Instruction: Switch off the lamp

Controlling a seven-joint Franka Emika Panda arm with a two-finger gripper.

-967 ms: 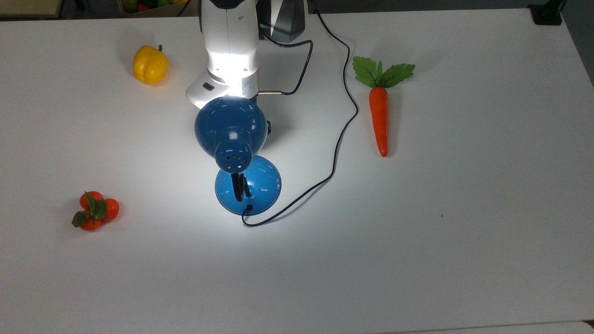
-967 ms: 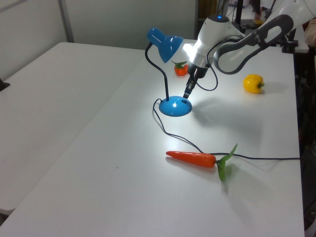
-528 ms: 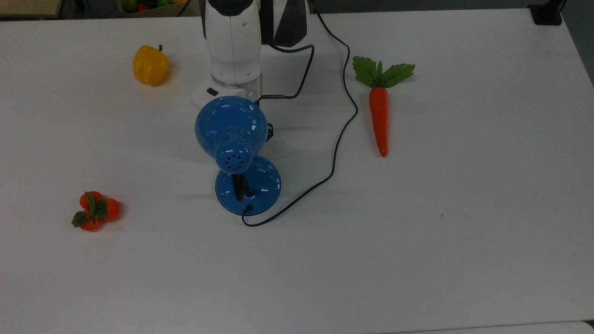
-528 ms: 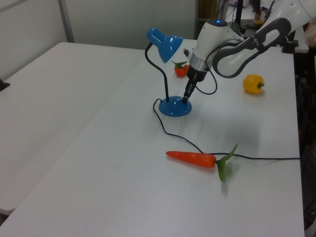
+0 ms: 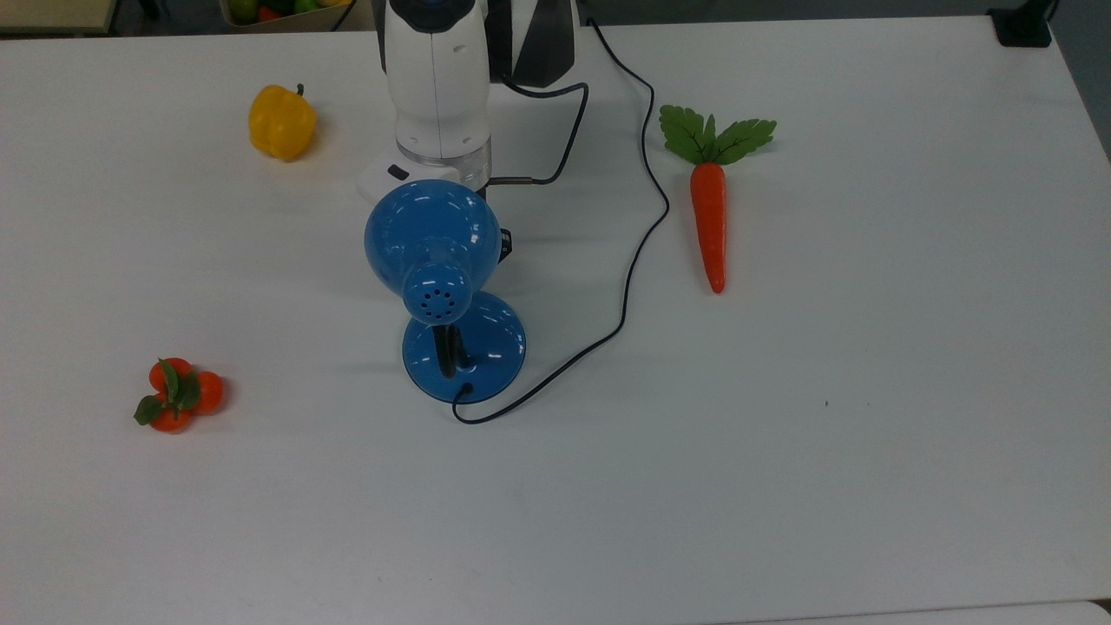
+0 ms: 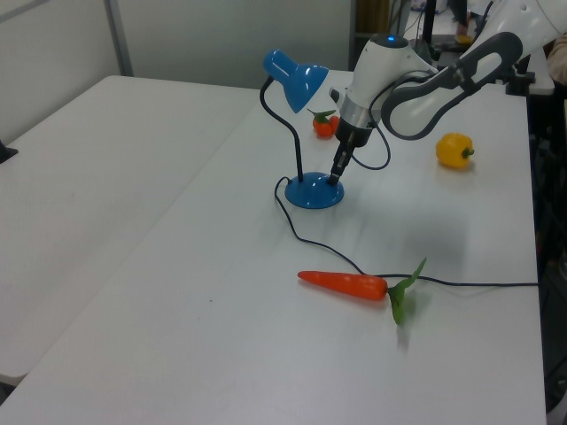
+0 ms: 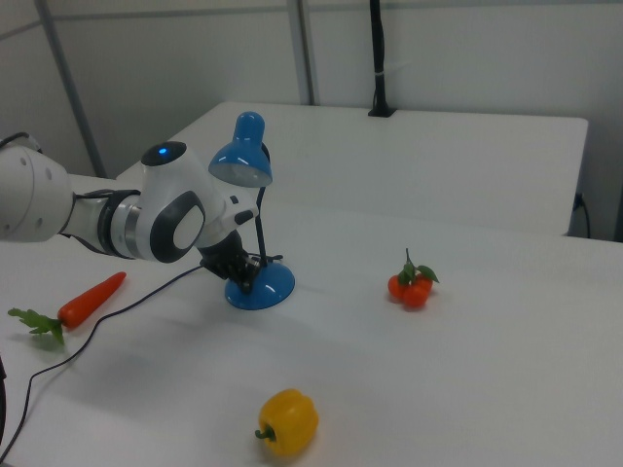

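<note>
Glow gone since a second ago: glossy blue dome-shade desk lamp now dark. Gripper tip on round base switch; fingers closed. Task likely done.

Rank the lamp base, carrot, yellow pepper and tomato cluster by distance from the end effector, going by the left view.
1. Lamp base: right at the end effector.
2. Tomato cluster: behind it.
3. Carrot in front and yellow pepper on the left view's right: too close to call.
</note>
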